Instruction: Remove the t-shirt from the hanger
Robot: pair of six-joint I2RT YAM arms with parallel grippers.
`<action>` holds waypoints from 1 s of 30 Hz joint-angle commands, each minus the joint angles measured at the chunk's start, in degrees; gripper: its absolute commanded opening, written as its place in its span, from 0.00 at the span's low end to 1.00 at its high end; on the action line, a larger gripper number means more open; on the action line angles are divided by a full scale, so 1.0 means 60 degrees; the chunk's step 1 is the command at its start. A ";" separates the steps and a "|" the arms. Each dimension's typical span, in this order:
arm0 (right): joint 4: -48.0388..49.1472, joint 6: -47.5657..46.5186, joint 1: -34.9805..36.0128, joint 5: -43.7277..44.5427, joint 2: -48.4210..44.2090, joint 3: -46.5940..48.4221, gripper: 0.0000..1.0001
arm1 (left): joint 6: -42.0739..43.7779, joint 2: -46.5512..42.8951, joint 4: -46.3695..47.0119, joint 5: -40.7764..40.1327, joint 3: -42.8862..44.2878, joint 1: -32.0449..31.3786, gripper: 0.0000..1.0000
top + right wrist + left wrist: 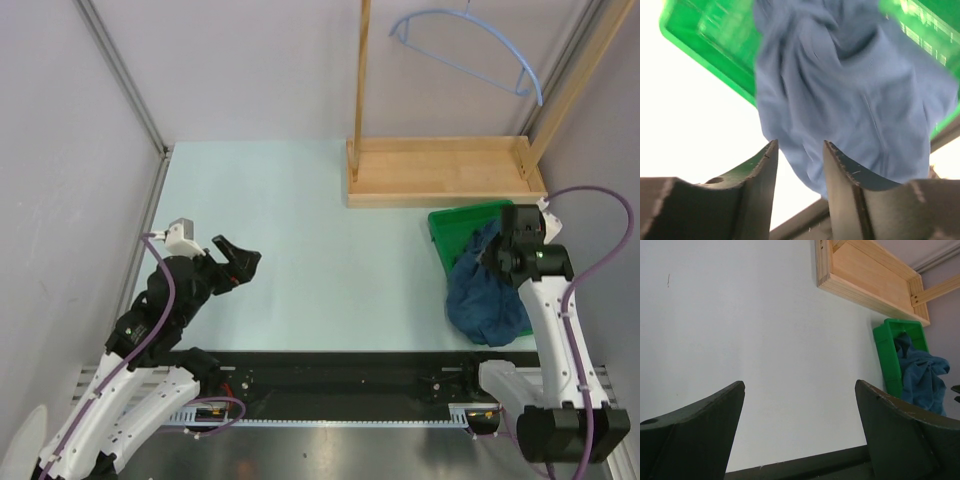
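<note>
Right gripper (800,145) jaws are noted narrowly parted, nothing pinched, directly above the t-shirt (855,100), which is heaped lengthwise in and over the tray (705,45), clear of the bare hanger (462,65), while the left gripper (242,255), jaws spread, is seen well apart.

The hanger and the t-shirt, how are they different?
The hanger is thin and pale blue; the t-shirt is darker blue, soft and crumpled. The hanger hangs bare, high on the wooden rack; the t-shirt lies in a heap in the green tray, spilling over its near edge. The hanger has a neat curved shape; the t-shirt has none. Both are blue.
</note>
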 commanded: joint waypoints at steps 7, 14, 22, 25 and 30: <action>-0.0473 0.1864 -0.0378 -0.0638 -0.0996 -0.2184 0.49 | -0.0036 0.0415 0.0445 0.0360 -0.0127 0.0034 0.96; 0.2614 0.1380 -0.2034 -0.0888 -0.0337 -0.3504 0.57 | -0.0109 0.0137 0.0400 0.0346 -0.0185 0.0033 0.96; 0.4785 0.0578 -0.1976 0.0490 0.1858 -0.2789 0.67 | -0.0139 0.0093 0.0415 0.0478 -0.0288 0.0034 0.96; 0.5357 -0.0009 -0.1538 0.0518 0.2546 -0.2495 0.74 | -0.0110 0.0137 0.0342 0.0463 -0.0186 0.0048 0.96; 0.4687 -0.0041 -0.1156 0.1280 0.2711 -0.2069 0.76 | -0.0036 0.0049 0.0371 0.0477 -0.0171 0.0034 0.97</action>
